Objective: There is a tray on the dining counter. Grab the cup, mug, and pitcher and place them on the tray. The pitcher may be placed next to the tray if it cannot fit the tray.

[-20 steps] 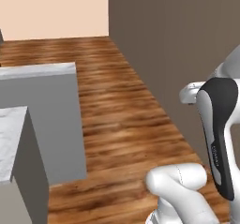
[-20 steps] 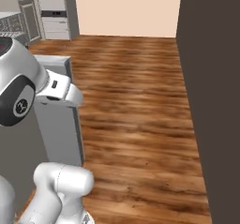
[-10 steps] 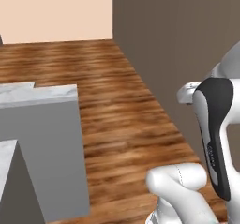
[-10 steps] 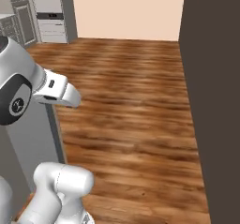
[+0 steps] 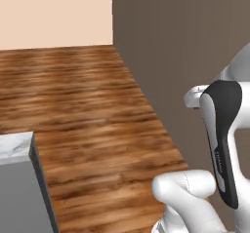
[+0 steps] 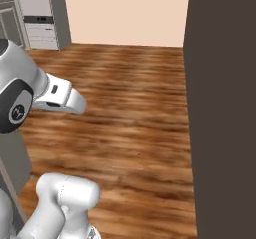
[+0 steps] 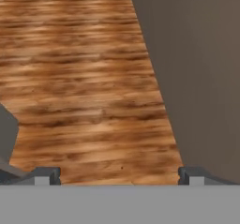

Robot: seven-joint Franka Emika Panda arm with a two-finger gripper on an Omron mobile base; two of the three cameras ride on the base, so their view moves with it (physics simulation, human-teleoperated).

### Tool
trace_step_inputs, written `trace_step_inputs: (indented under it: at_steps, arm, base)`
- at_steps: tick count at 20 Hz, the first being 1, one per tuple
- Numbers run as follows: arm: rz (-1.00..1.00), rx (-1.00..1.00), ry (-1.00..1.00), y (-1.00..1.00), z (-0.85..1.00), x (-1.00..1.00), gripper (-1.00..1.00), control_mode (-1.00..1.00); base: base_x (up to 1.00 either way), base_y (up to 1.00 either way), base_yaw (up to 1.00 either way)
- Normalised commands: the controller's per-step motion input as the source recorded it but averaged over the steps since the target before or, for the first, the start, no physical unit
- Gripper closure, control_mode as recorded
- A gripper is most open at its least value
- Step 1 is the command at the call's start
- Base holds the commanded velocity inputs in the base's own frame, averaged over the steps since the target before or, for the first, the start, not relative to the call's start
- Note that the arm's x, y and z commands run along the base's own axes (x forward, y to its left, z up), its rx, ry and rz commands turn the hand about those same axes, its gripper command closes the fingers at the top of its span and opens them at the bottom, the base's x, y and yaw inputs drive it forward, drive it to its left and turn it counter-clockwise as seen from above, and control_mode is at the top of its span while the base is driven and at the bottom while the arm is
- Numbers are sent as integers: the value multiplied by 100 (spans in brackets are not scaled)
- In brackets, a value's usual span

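Between the earlier pictures and the present ones the whole scene was shifted, so the cameras on the base were carried along with it rather than anything in the room being moved. In the left base view the marble-topped counter corner point(image 5: 17, 146), formerly spread across the left half, was reduced to a small wedge at about 8 o'clock, its grey side point(image 5: 22, 198) dropping to the lower edge. Whether that was the dining counter could not be told. In the right base view the grey slab was pushed almost out at 8 o'clock, and more of the wooden floor point(image 6: 125, 108) was uncovered.

A dark brown wall point(image 5: 180, 56) was seen from 12 to 3 o'clock in the left base view, and a peach wall point(image 5: 53, 12) at 11 o'clock. In the right base view, pale cabinets point(image 6: 35, 13) were seen at 11 o'clock and a dark wall point(image 6: 222, 108) at 3 o'clock.

The white arm point(image 5: 219, 149) was raised at 4 o'clock in the left base view. In the hand view the gripper point(image 7: 119, 176) was held with its fingers point(image 7: 47, 175) spread wide, nothing between them, over bare floorboards beside the dark wall.

None of the tray, cup, mug or pitcher could be located in these pictures.
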Motion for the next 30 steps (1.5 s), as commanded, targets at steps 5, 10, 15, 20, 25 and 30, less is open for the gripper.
trace_step_inputs:
  at_steps: [5,10,15,20,25,30]
  arm:
    - [0,0,0,0,0,0,-100,100]
    - [0,0,0,0,0,0,-100,100]
    - [0,0,0,0,0,0,-100,100]
    - [0,0,0,0,0,0,-100,100]
    - [0,0,0,0,0,0,-100,100]
    - [0,0,0,0,0,0,-100,100]
  base:
    - [100,-52,0]
    - [100,-34,3]
    - [100,-9,7]
    - [100,4,18]
    - [100,8,38]
    - [100,2,51]
